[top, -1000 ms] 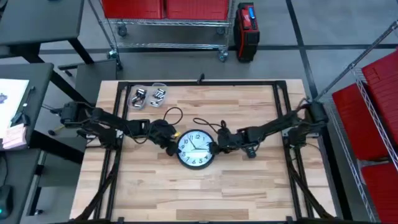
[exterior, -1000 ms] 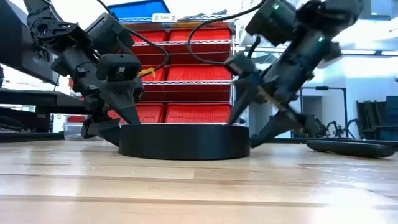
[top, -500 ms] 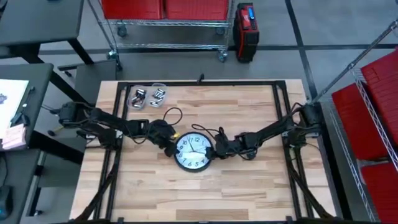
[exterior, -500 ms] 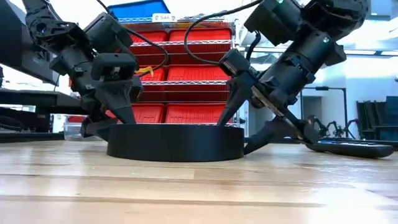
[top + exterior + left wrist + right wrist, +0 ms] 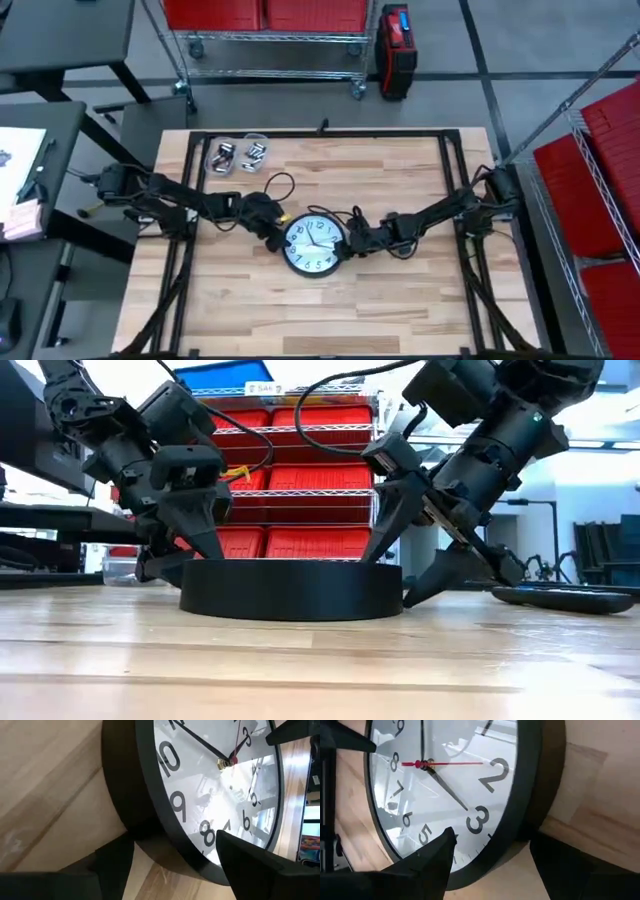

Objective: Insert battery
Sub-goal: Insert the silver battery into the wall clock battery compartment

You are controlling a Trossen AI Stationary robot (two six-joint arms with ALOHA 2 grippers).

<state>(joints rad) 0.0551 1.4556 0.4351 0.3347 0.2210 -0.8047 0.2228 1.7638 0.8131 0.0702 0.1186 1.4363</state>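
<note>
I see the clock (image 5: 314,244) lying face up at the centre of the worktop (image 5: 400,310). I judge it light and rigid, with a smooth glass front that is fragile, so I take it by the thick black rim. Left end effector (image 5: 277,234) straddles the rim at the clock's left edge, one finger over the face, one outside, not visibly clamped. Right end effector (image 5: 347,243) does likewise at the right edge. Batteries sit in trays (image 5: 237,155) at the upper left.

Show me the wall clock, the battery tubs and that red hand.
wall clock (image 5: 315,243), high view, white dial.
battery tubs (image 5: 238,156), high view, clear containers' middle.
red second hand (image 5: 452,764), right wrist view, mid-shaft.
</note>
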